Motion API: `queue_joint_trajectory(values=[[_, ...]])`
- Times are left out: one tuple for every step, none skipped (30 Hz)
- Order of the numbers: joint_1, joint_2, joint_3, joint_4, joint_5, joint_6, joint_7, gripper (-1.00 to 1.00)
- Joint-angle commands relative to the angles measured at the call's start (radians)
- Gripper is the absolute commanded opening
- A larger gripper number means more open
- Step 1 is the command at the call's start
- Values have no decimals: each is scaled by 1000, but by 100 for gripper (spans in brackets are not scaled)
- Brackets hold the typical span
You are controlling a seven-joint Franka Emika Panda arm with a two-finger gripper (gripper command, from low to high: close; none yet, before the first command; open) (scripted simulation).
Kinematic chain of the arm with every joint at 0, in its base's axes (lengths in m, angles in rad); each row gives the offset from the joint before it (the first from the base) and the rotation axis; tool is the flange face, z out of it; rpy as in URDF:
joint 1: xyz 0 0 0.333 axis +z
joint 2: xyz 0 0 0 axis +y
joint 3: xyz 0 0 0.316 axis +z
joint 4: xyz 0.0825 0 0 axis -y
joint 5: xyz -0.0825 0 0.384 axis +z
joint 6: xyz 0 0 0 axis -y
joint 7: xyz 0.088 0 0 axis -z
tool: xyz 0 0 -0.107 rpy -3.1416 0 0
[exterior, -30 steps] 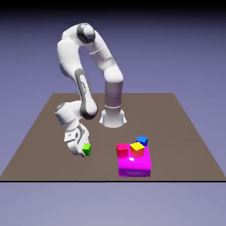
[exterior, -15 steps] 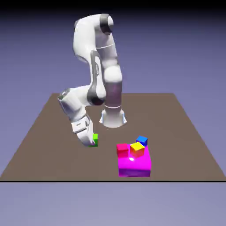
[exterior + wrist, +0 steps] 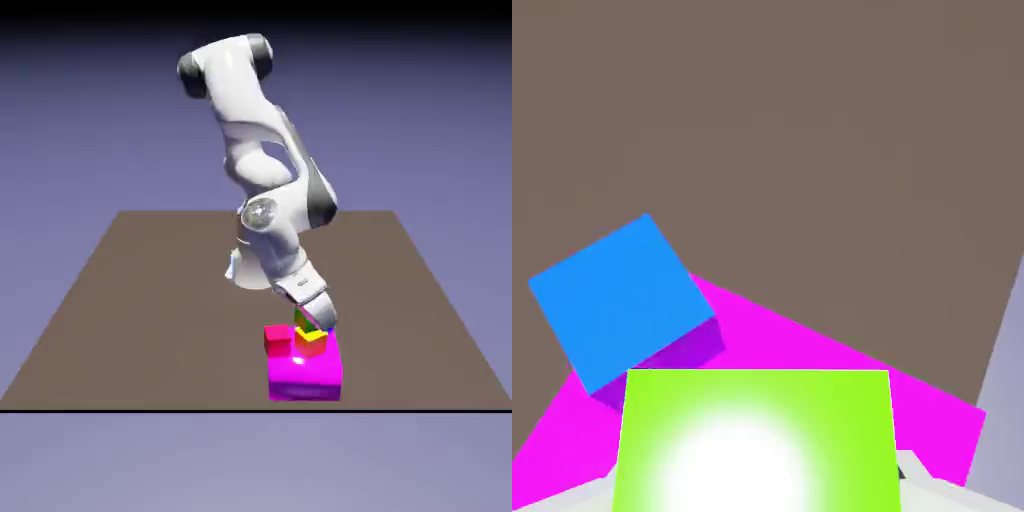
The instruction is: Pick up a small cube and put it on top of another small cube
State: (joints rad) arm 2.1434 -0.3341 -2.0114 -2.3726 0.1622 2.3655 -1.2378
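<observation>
Magenta is showing nearest the tabletop's near edge: the big block [image 3: 304, 373] is sitting there, a little toward the exterior view's right of the edge's middle. On its top, at the exterior view's left, a red cube [image 3: 277, 339] is resting. Just beside it, the yellow cube [image 3: 310, 342] is sitting on the same top, its upper face yellow and its sides shading to orange. Directly over the yellow cube, the green cube [image 3: 303, 319] is hanging in the gripper [image 3: 312, 318]; only a thin slice of bright green is showing under the white hand, and whether it is touching the yellow top I cannot tell.

Seen from the hand view, the green cube [image 3: 757, 440] is filling the bottom of the picture, plain-faced and lime-bright, with a white glare washing out its middle. The jaws are clamping it, their pale tips peeking out at its two lower corners. Beyond it, the block [image 3: 842, 370] is spreading out as a magenta wedge, and a blue cube [image 3: 620, 300] is sitting on that wedge, turned at an angle to the green one. Farther still, the brown tabletop [image 3: 120, 290] is stretching back.
</observation>
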Motion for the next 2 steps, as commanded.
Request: queue_joint_trajectory(values=[[0,0,0,0,0,0,0,100],[-36,31,30,12,26,-35,-18,100]])
